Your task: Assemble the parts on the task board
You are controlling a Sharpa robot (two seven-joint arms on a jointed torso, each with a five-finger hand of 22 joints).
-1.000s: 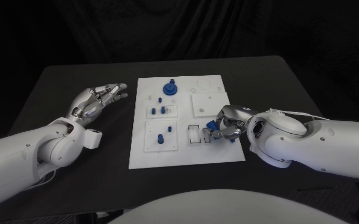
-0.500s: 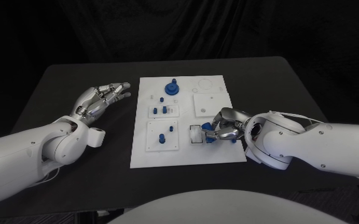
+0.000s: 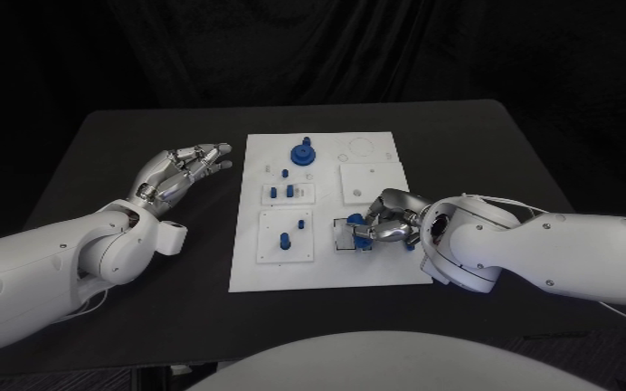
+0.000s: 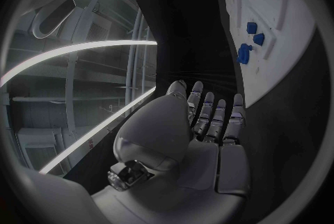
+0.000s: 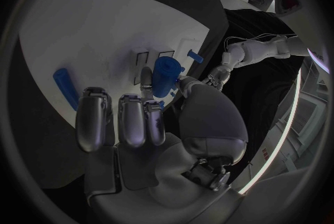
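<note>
Right hand down at the near right part of the white board, fingers closed round a blue part pinched against the thumb, as seen from the right wrist. Part held just above or at a small framed slot on the board; contact with the slot impossible to confirm from above, with the hand covering it.

Judged to be the seating step: bringing the held piece into its recess. Best done slowly, with the piece kept upright and lined up over the opening before any downward push. Worth checking alignment from the wrist side, given the cover from overhead. No release until the piece sits flat and steady. A tilted entry likely to jam or to nudge the board across the worktop.

Another loose blue piece lying flat on the board beside the working hand; best left undisturbed while pressing.

Left hand hovering over the worktop, just short of the board's left edge, fingers apart and holding nothing. Could steady the board if it slides.

Other blue pieces already standing farther back on the board.
</note>
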